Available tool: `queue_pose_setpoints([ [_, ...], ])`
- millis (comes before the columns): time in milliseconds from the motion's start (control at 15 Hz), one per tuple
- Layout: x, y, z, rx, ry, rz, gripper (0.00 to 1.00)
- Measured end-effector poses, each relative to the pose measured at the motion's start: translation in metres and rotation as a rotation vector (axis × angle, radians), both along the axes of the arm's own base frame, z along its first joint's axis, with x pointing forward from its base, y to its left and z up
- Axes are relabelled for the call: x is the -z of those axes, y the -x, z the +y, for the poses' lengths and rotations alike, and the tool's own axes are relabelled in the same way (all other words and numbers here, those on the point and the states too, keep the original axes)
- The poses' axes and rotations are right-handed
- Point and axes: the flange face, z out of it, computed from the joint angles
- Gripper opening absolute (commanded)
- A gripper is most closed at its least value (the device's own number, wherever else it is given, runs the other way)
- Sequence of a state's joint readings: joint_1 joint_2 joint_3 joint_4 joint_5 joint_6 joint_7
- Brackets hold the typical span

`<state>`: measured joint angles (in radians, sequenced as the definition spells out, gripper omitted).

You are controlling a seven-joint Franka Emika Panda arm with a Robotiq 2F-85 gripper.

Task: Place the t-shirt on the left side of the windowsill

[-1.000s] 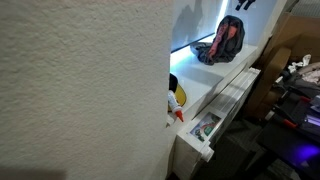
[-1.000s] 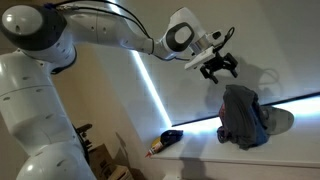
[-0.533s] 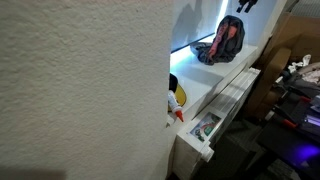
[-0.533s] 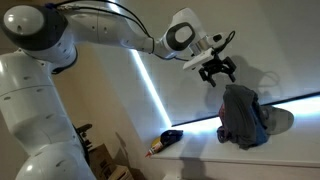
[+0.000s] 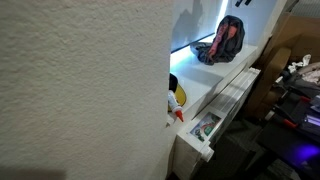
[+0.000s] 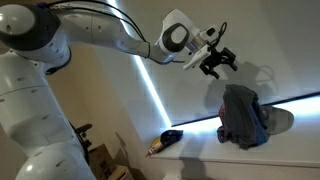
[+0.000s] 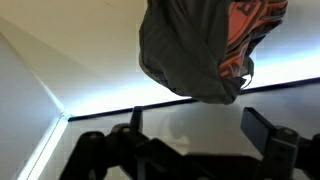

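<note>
Hovering my gripper (image 6: pixel 218 63) above the t-shirt (image 6: pixel 243 115) | jaws fully spread, holding nothing | garment rests heaped on windowsill (image 6: pixel 200 155), judged deposited | clearance avoids snagging cloth

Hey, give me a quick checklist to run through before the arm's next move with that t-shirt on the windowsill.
1. End effector open: ok.
2. Nothing between its fingers: ok.
3. End effector clear of the t-shirt, hanging above it: ok.
4. T-shirt resting on the windowsill: ok.
5. T-shirt on the sill's left side: cannot tell.
6. Small dark object apart from the t-shirt: ok.
</note>
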<state>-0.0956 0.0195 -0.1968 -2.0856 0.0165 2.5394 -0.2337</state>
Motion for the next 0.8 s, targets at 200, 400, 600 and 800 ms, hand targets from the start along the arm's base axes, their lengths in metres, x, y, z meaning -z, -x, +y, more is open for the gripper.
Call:
queue_pose_setpoints([
  [200,0.001,-0.001,0.001,-0.001,-0.001,0.002,1.00],
  [400,0.002,-0.001,0.001,-0.001,-0.004,0.010,1.00],
  [600,0.012,-0.001,0.000,0.019,-0.037,0.103,1.00],
  [800,0.017,-0.006,-0.002,0.025,-0.043,0.136,1.00],
])
